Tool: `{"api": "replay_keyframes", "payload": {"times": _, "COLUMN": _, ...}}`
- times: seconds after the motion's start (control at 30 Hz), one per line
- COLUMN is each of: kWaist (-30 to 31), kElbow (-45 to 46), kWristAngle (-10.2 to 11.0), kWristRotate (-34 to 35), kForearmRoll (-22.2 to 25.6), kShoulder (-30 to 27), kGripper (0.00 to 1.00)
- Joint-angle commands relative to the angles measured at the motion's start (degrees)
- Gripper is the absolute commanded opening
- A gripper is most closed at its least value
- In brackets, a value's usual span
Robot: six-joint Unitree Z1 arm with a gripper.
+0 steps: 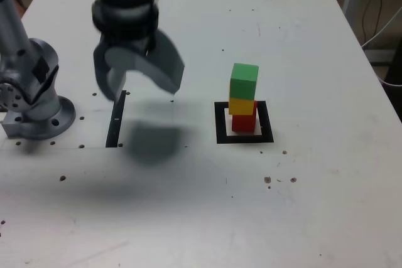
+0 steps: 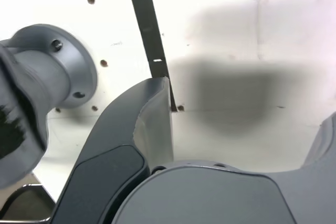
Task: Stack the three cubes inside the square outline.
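The three cubes are stacked in one column: the red cube [image 1: 244, 121] at the bottom, the yellow cube [image 1: 241, 105] on it, the green cube [image 1: 244, 81] on top, slightly offset. The stack is set inside the square outline [image 1: 220, 123], well apart from the fingers, toward the exterior view's right. The gripper [image 1: 141, 85] is held above the table [image 1: 314, 218] with fingers spread wide and nothing between them; the black tape strip [image 1: 116, 120] is seen just below them

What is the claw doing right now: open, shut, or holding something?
Claw: open, holding nothing, hanging above the table to the exterior view's left of the stacked cubes.
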State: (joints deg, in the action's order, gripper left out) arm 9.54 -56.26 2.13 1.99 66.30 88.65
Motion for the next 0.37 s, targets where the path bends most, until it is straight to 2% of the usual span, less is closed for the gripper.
{"api": "replay_keyframes", "payload": {"times": 0.0, "kWaist": 0.0, "kElbow": 2.7, "kWristAngle": 0.1, "kWristRotate": -0.1, "kForearmRoll": -1.4, "kShoulder": -1.1, "kGripper": 1.0}}
{"api": "replay_keyframes", "payload": {"times": 0.33, "kWaist": -0.1, "kElbow": 3.7, "kWristAngle": 2.2, "kWristRotate": -0.1, "kForearmRoll": -2.0, "kShoulder": -1.3, "kGripper": 1.0}}
